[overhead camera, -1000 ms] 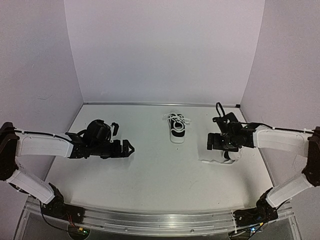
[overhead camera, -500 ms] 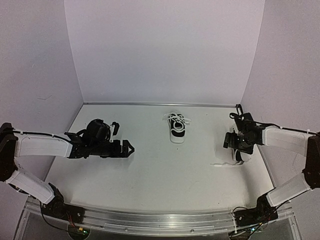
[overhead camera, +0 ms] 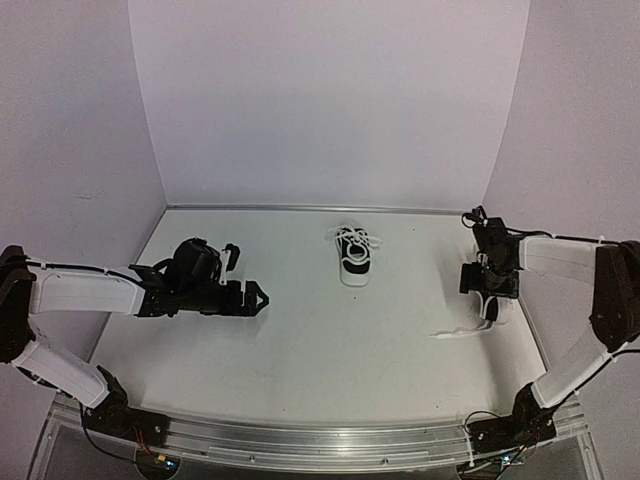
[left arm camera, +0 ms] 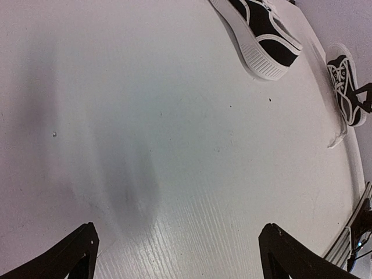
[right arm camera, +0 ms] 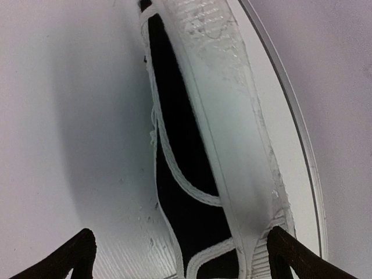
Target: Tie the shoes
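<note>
One black sneaker [overhead camera: 353,256] with a white sole and loosely bunched white laces stands mid-table, toe toward me; it also shows in the left wrist view [left arm camera: 261,32]. The second sneaker [right arm camera: 197,145] lies on its side by the table's right edge, sole showing. It sits between the spread fingers of my right gripper [right arm camera: 181,235], and the right fingertip [right arm camera: 290,256] touches its sole. In the top view that gripper [overhead camera: 487,300] hides most of the shoe [overhead camera: 490,313], and a white lace [overhead camera: 455,333] trails to the left. My left gripper [overhead camera: 256,297] is open and empty, low over the table at the left.
The metal rim of the table's right edge [right arm camera: 290,110] runs right beside the second sneaker. White walls close the back and both sides. A metal rail [overhead camera: 300,440] runs along the near edge.
My right gripper has moved right and slightly back toward the right wall, and the second sneaker and its lace have moved with it. The left arm and the middle sneaker have not moved.
</note>
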You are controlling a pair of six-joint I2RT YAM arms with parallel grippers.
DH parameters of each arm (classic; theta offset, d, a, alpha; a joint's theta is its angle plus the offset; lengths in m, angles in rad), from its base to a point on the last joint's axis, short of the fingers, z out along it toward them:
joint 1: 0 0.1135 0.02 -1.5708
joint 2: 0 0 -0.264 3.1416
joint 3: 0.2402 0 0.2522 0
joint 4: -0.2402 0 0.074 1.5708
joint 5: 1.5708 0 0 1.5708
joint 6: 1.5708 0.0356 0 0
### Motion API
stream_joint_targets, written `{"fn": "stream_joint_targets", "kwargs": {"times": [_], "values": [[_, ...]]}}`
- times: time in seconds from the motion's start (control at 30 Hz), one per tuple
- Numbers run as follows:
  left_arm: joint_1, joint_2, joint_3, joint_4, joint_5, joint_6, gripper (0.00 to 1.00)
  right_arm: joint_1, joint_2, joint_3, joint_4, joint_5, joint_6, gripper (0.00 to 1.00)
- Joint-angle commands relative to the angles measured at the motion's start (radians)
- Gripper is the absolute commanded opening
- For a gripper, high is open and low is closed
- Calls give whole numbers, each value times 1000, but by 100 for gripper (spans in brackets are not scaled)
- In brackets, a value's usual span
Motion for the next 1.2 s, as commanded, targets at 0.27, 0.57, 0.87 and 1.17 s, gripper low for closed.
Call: {"fn": "stream_joint_targets", "kwargs": {"times": [0.27, 0.57, 0.87, 1.17], "values": [[0, -16, 72, 11, 15, 33, 100, -10, 229, 136, -80, 286, -64, 95], [0, -1, 102, 9, 28, 41, 100, -10, 228, 182, -124, 398, -84, 49], [0, -39, 69, 17, 25, 66, 100, 3, 61, 222, -131, 190, -123, 0], [-4, -69, -2, 248, 287, 224, 99, 213, -93, 330, -149, 9, -79, 0]]}}
